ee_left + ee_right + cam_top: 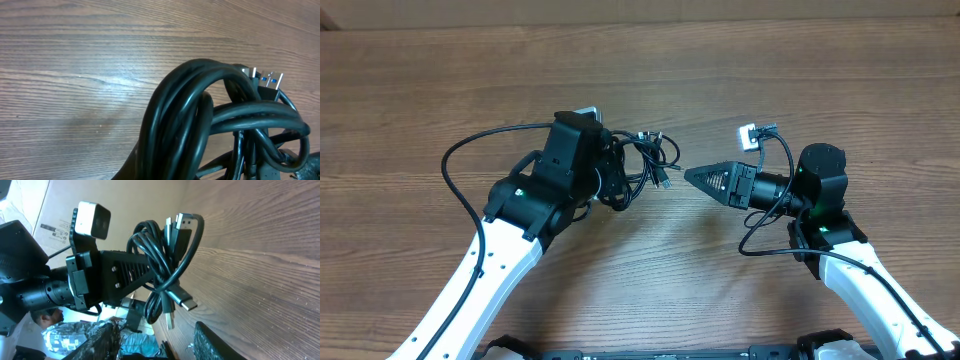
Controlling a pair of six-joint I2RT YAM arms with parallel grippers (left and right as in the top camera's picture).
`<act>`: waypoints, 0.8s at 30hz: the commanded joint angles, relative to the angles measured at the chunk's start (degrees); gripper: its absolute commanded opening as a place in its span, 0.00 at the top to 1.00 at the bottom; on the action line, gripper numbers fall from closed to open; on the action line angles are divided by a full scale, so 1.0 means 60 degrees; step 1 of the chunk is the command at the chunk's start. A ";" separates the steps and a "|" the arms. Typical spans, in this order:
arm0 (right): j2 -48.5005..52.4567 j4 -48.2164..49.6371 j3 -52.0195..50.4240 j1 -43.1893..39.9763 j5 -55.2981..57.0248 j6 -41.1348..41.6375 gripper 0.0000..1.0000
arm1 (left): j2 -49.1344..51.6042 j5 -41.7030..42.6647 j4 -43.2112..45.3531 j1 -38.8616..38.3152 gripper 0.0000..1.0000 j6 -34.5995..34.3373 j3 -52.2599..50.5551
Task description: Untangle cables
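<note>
The cables [645,158] are a bunch of thin black cords with silver plug ends, held up off the wooden table near its middle. My left gripper [610,170] is shut on the bunch; loops and plugs hang out to its right. In the left wrist view the cords [200,110] fill the lower frame and hide the fingers; a silver plug [270,80] sticks out. My right gripper [692,176] is open and empty, pointing left, a short gap from the bunch. The right wrist view shows the bunch [160,255] in the left gripper [127,277] ahead of my open fingers [156,330].
The wooden table [640,270] lies under both arms. The left arm's thick black cable [450,160] loops out at the left. The right arm's cable with a white wrist camera arcs above the right wrist.
</note>
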 commanded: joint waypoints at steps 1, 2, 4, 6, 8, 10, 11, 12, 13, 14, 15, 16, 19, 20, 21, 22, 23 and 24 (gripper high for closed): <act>-0.0025 0.0066 0.0138 -0.0015 0.0069 -0.0157 0.54 | -0.0164 0.0178 0.0106 0.0033 0.96 -0.0153 0.0069; -0.0025 0.0087 0.0138 -0.0015 0.0069 -0.0149 0.54 | -0.0164 0.0178 0.0106 0.0033 0.96 -0.0153 0.0069; -0.0025 0.0153 0.0138 -0.0011 0.0073 -0.0124 0.54 | -0.0164 0.0193 0.0106 0.0033 0.96 -0.0149 0.0069; -0.0025 0.0226 0.0138 0.0004 0.0073 -0.0106 0.53 | -0.0164 0.0328 0.0142 0.0033 0.96 -0.0149 0.0069; -0.0025 0.0291 0.0138 0.0044 0.0076 -0.0084 0.54 | -0.0160 0.0423 0.0193 -0.0025 0.95 -0.0153 0.0069; -0.0025 0.0408 0.0138 0.0106 0.0080 -0.0047 0.54 | -0.0160 0.0423 0.0280 -0.0153 0.96 -0.0131 0.0069; -0.0025 0.0452 0.0138 0.0127 0.0080 -0.0047 0.53 | -0.0160 0.0426 0.0331 -0.0219 0.96 -0.0127 0.0069; -0.0025 0.0495 0.0138 0.0178 0.0109 -0.0036 0.54 | -0.0160 0.0412 0.0393 -0.0302 0.96 -0.0127 0.0069; -0.0025 0.0503 0.0138 0.0215 0.0138 -0.0011 0.54 | -0.0160 0.0368 0.0441 -0.0379 0.96 -0.0127 0.0069; -0.0025 0.0492 0.0138 0.0233 0.0175 -0.0015 0.54 | -0.0160 0.0324 0.0474 -0.0423 0.96 -0.0131 0.0069; -0.0025 0.0495 0.0138 0.0237 0.0178 -0.0015 0.54 | -0.0160 0.0306 0.0484 -0.0463 0.96 -0.0131 0.0069; -0.0025 0.0499 0.0138 0.0237 0.0178 -0.0015 0.54 | -0.0160 0.0310 0.0492 -0.0463 0.96 -0.0131 0.0069; -0.0025 0.0495 0.0138 0.0237 0.0175 -0.0015 0.54 | -0.0160 0.0222 0.0419 -0.0459 0.96 -0.0124 0.0069; -0.0025 0.0495 0.0138 0.0237 0.0175 -0.0015 0.54 | -0.0160 0.0164 0.0390 -0.0459 0.96 -0.0127 0.0069; -0.0025 0.0495 0.0138 0.0237 0.0175 -0.0015 0.54 | -0.0160 0.0069 0.0346 -0.0459 0.96 -0.0127 0.0069; -0.0025 0.0488 0.0138 0.0237 0.0175 -0.0015 0.54 | -0.0160 -0.0066 0.0313 -0.0455 0.96 -0.0127 0.0069; -0.0025 0.0484 0.0138 0.0233 0.0171 -0.0015 0.54 | -0.0160 -0.0189 0.0273 -0.0455 0.96 -0.0131 0.0069; -0.0025 0.0455 0.0138 0.0215 0.0175 -0.0015 0.54 | -0.0160 -0.0288 0.0248 -0.0452 0.96 -0.0131 0.0069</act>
